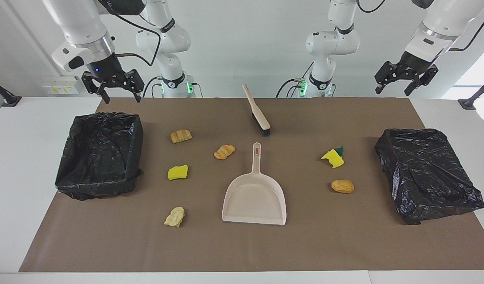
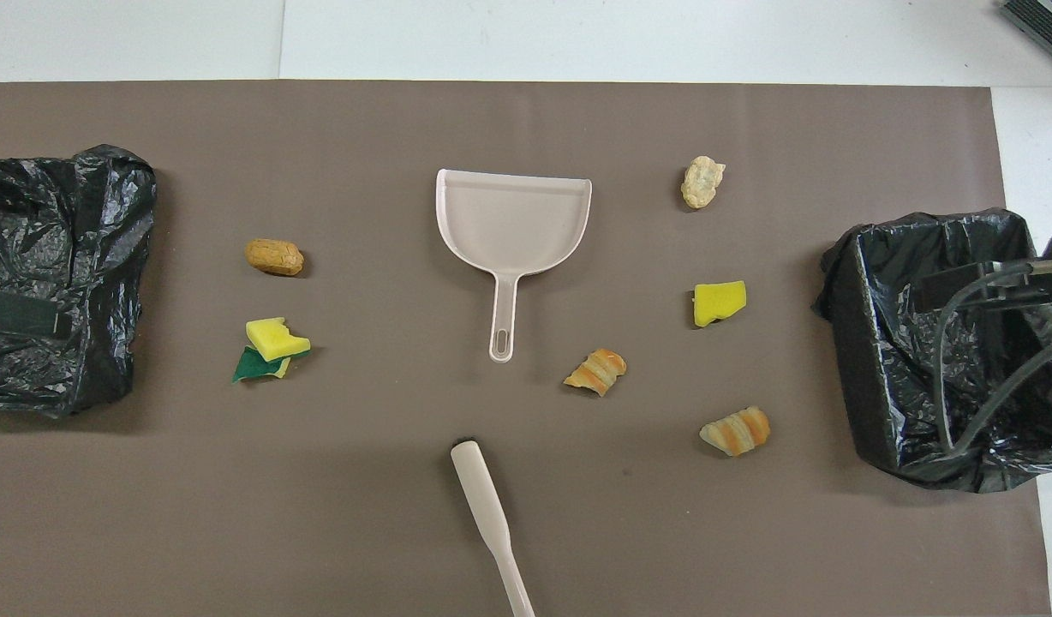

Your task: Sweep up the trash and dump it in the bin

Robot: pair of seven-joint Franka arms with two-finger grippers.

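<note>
Facing view, catalogued from its left edge across; task progress: nothing swept, nothing dumped.

1. Right claw (image 1: 113, 87): fingers apart, empty, hanging high over the open bin. Waiting.
2. Open bin (image 1: 99, 156), black-lined, at the right arm's end of the counter (image 1: 25, 157). No scrap visible inside.
3. Striped pastry piece (image 1: 181, 136), yellow sponge piece (image 1: 177, 172) and pale bread lump (image 1: 174, 217): a loose column beside the open bin, all on the mat, untouched.
4. Second striped pastry piece (image 1: 224, 152): between that column and the dustpan handle.
5. Dustpan (image 1: 254, 197): beige, flat on the mat at centre, pan empty, handle pointing toward the robots. Not held.
6. Brush (image 1: 257, 112): beige, dark bristles, lying nearer the robots than the dustpan. Not held.
7. Green-backed sponge piece (image 1: 333, 157) and brown bread roll (image 1: 342, 186): toward the left arm's end, near the second bin.
8. Second bin (image 1: 427, 173): black bag bunched over it; whether it is open or covered cannot be told.
9. Left claw (image 1: 406, 77): fingers apart, empty, high over the second bin. Waiting.

Remaining, by judgement: take up brush and dustpan, gather all six scraps, tip them into a bin.

Obscured: overhead view cuts off the brush handle's end at its bottom edge; cables cross the open bin there; a dark claw part overlaps the second bin.
</note>
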